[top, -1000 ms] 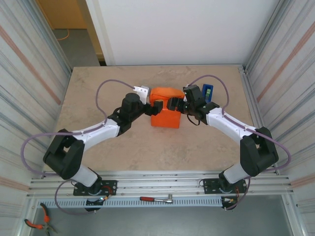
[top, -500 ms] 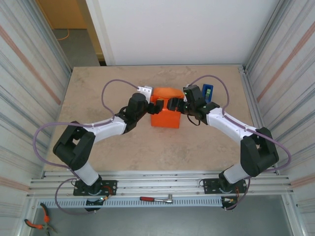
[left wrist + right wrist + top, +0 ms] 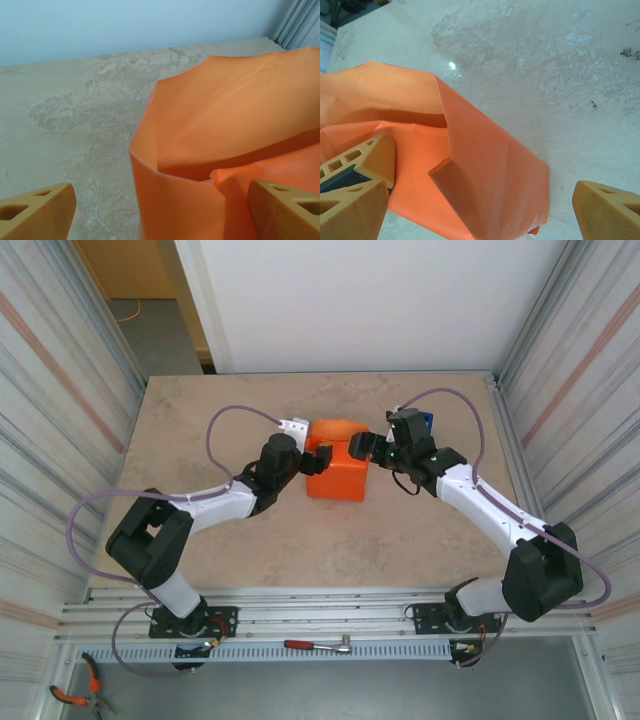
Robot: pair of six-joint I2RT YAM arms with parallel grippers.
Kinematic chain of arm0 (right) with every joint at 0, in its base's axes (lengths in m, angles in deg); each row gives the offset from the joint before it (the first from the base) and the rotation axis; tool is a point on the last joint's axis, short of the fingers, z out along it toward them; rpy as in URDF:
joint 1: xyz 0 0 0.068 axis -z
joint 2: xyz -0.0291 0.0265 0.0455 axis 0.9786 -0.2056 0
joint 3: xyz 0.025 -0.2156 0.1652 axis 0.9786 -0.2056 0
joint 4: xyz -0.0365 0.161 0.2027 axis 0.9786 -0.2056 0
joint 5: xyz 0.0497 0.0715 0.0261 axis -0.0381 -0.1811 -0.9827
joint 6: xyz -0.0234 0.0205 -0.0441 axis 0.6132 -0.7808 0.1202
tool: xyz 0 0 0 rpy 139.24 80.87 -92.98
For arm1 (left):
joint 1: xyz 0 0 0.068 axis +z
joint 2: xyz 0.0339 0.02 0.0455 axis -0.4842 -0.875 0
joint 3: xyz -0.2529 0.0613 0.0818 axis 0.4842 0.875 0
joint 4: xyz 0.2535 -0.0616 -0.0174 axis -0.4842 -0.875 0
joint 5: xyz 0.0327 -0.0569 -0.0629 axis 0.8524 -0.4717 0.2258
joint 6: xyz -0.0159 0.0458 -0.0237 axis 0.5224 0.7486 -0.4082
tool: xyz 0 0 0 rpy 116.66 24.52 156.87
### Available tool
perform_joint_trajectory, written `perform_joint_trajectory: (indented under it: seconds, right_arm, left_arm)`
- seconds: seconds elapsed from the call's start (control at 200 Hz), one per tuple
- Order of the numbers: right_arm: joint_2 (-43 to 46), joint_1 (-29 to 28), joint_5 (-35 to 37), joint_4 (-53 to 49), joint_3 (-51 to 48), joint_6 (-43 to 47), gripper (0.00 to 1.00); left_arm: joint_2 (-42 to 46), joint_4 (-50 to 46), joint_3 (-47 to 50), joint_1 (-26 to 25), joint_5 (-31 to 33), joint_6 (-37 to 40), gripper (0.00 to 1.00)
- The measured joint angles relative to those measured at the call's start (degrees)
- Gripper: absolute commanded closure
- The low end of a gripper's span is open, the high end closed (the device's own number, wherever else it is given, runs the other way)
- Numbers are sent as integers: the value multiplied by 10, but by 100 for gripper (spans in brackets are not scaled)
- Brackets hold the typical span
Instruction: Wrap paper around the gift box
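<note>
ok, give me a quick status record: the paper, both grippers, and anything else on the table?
paper: folded into a boxy bundle, middle of the table; end flaps loose and gaping
left gripper: open, at the bundle's left end, flap edge between its fingers
right gripper: open, at the bundle's right end, flap between its fingers
blue tape dispenser: just beyond the right arm's wrist

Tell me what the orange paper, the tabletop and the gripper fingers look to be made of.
Paper: thin matte orange sheet, likely paper; it holds sharp creases and folds. Table: smooth beige stone-look surface, mottled veining, a slight glare spot; stone or laminate, can't tell. Fingers: tan plastic, probably printed, with hollow cells.
</note>
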Motion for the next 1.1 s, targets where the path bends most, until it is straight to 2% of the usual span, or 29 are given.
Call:
perform_joint_trajectory:
  seconds: [0.095,0.215,0.461,0.516,0.782,1.097]
  right_arm:
    - [-6,0,2,4,0,0,11]
    - [-33,-3,17,12,1,-2,20]
    - [-74,-24,48,36,5,2,52]
    - [-74,-29,51,41,5,0,55]
    - [-75,-37,63,48,5,0,62]
    - [-76,-40,71,50,4,0,62]
  left_arm:
    - [1,0,2,-2,0,-1,12]
    - [3,0,4,-3,0,-1,12]
    - [7,-4,5,-3,5,-1,13]
    - [8,-5,5,-3,4,-1,13]
    - [45,-49,7,2,0,-1,9]
    - [171,-39,70,53,-29,-59,7]
